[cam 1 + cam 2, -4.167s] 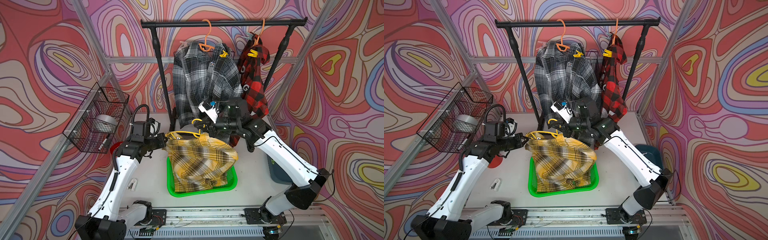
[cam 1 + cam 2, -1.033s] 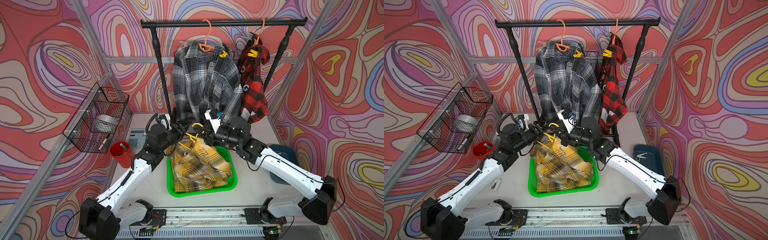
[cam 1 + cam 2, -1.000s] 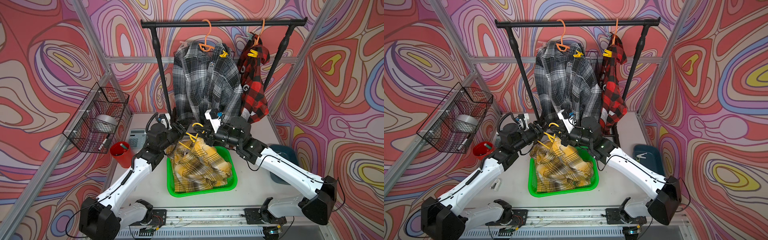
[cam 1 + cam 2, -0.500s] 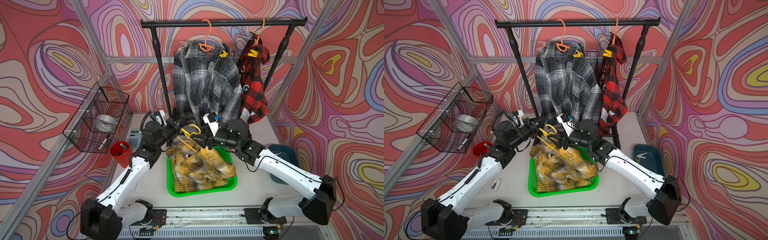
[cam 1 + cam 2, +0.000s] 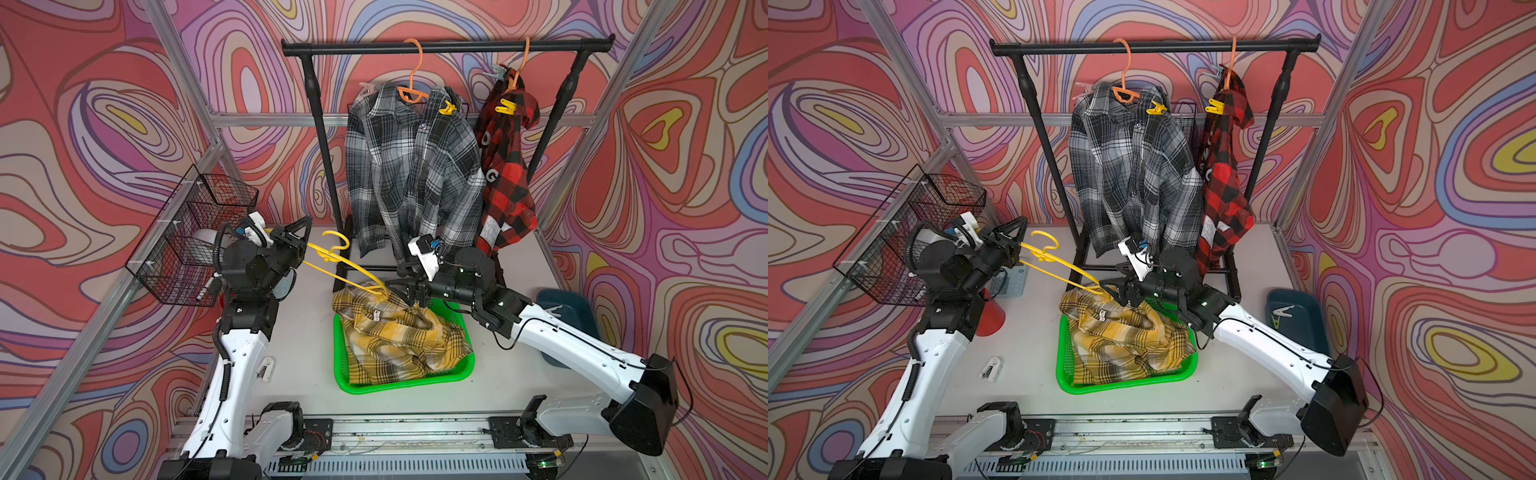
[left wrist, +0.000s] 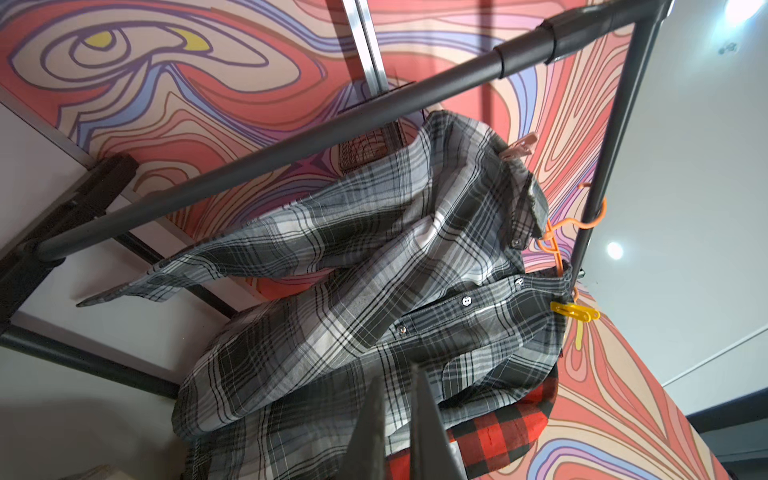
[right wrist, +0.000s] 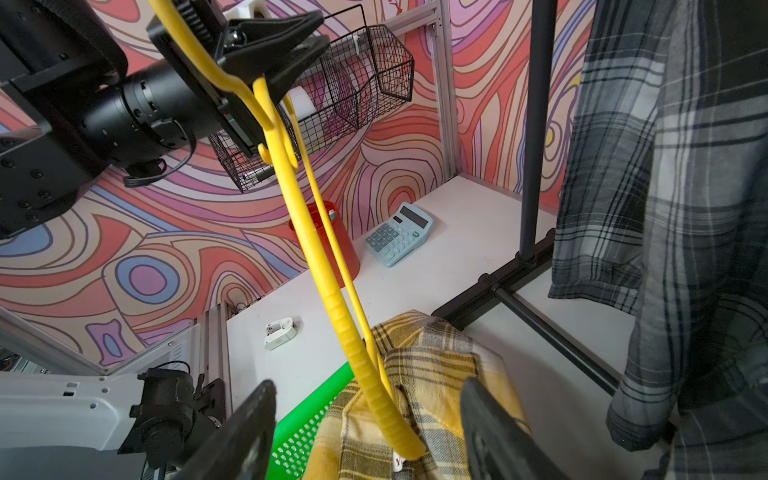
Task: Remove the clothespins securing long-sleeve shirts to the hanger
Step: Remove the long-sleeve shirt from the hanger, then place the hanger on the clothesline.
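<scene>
Clothespins [image 5: 447, 109], yellow: clipped on grey plaid shirt [image 5: 411, 166] and red check shirt [image 5: 505, 183], on rail [image 5: 457, 46]. Left gripper [image 5: 302, 241]: clamped on yellow hanger [image 5: 345, 270]. Right gripper [image 5: 401, 291]: jaws spread over yellow plaid shirt [image 5: 399, 336] in green basket [image 5: 399, 384]. Advised: hanger drawn out lengthwise, slowly.

A pale blue calculator [image 7: 398, 233] and a red plastic cup [image 5: 990, 322] share the white desk [image 5: 1034, 353] — near a black wire basket [image 5: 195, 245] on the frame.
</scene>
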You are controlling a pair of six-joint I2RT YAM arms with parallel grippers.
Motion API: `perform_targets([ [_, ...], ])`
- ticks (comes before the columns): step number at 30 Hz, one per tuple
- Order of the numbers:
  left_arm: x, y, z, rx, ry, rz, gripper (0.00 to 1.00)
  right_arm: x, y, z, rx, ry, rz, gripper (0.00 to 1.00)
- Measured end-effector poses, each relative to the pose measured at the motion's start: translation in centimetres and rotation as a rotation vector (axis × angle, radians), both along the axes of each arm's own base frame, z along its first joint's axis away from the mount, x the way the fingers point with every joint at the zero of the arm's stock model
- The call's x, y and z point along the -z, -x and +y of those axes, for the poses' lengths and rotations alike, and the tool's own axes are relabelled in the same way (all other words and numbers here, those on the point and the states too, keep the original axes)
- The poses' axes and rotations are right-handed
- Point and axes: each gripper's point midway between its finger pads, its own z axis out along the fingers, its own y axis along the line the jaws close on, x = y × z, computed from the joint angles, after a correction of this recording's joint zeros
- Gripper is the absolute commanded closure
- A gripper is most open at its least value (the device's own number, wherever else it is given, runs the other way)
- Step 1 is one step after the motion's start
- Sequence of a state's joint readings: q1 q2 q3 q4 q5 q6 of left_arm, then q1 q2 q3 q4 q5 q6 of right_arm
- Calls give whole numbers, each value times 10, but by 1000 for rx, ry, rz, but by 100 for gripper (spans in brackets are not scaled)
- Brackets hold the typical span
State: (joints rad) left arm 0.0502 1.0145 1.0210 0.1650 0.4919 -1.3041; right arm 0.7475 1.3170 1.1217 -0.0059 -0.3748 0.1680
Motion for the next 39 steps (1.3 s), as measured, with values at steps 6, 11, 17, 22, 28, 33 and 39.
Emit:
perform_targets([
  [6, 4, 0, 1, 33, 142, 6, 100, -14, 7, 2, -42, -34, -48, 30],
  [11, 24, -3, 4, 35, 257, 57, 100, -25, 12, 6, -83, -72, -83, 31],
  [17, 10, 1, 7, 43, 314, 24, 100, -28, 9, 15, -110, -95, -103, 31],
  [22, 3, 3, 7, 56, 344, 7, 100, -30, 5, 15, -96, -104, -118, 31],
  [28, -2, 4, 8, 67, 369, -6, 100, -30, 1, 19, -91, -117, -129, 34],
  [33, -4, 5, 6, 82, 384, -9, 100, -16, -7, 25, -90, -100, -101, 36],
  [39, -4, 2, 5, 94, 398, -11, 100, -9, -11, 30, -92, -101, -90, 53],
])
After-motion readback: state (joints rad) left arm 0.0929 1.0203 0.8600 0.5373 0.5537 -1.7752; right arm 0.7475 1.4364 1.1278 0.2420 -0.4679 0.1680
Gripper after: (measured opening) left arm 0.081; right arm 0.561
